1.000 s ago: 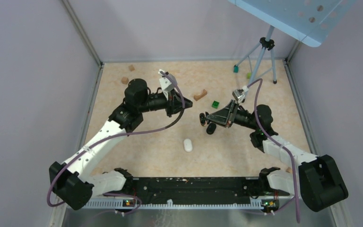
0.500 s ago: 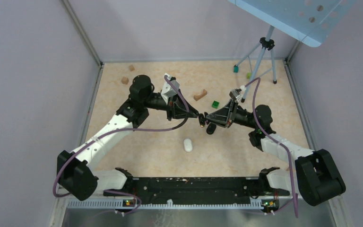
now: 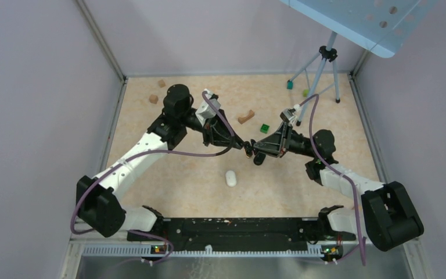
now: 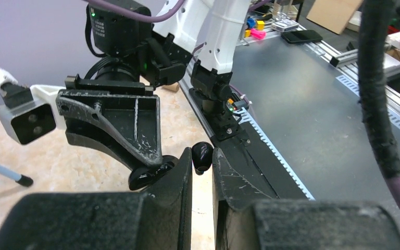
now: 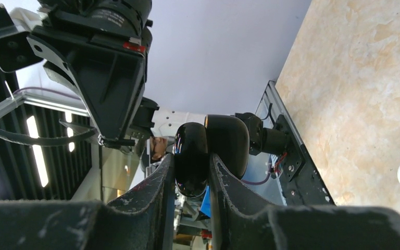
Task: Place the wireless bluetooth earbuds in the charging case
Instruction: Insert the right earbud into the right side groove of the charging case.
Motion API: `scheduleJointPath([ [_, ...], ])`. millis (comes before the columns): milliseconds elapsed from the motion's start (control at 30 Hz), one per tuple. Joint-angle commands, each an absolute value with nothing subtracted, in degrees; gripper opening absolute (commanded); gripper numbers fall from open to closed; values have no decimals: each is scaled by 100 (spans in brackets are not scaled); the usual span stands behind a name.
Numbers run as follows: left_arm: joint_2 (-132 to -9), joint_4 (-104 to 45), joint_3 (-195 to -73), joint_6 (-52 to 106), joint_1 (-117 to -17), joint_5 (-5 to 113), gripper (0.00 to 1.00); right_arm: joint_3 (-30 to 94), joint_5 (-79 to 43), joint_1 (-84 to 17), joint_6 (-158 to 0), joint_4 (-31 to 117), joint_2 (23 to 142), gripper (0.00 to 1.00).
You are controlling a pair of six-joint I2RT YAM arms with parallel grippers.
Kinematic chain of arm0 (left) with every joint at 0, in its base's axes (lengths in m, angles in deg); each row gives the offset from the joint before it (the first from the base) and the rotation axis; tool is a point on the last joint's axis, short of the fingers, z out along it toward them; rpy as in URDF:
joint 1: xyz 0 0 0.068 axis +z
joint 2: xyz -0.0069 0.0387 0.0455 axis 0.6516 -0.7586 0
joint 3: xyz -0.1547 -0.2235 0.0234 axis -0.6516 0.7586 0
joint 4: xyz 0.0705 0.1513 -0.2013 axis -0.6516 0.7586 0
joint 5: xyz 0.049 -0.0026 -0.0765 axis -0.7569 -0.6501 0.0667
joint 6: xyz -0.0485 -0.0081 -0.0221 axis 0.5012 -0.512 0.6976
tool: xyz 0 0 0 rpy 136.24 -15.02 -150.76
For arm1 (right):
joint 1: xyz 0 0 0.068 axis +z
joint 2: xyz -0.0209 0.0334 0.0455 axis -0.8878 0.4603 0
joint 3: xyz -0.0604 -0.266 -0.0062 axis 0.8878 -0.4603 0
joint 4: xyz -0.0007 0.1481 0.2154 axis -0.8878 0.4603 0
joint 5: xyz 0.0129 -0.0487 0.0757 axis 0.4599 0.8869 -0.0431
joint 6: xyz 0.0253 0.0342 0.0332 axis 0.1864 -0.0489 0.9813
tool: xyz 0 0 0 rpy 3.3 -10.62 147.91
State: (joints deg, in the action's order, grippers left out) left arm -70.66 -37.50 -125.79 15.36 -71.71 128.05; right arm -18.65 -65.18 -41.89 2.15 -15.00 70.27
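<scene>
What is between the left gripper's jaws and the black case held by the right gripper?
A small black earbud, pinched in the jaws of the left gripper, close beside the case in the right gripper; the left wrist view shows it.

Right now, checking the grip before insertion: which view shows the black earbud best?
Left wrist: the earbud sits pinched in the left gripper, close and sharp. Top external shows only a tiny dark speck; right wrist mostly shows the charging case instead.
</scene>
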Motion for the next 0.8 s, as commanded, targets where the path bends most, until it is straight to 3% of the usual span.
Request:
scheduleJointPath([
  [0, -7340, -3774, -13082, 1364, -7138, 13762, 0, -1587, -6718, -4222, 257, -1927, 7002, 0],
  [267, -7729, -3577, -13803, 1230, -7238, 14432, 0, -1586, -6797, -4227, 278, -2034, 7088, 0],
  [433, -7952, -2357, -14762, 606, -7228, 14848, 0, -1587, -6823, -4221, 180, -1984, 7154, 0],
  [767, -7957, -2394, -15392, 1244, -7325, 14691, 0, -1321, -6735, -4227, -1017, -388, 6856, 0],
])
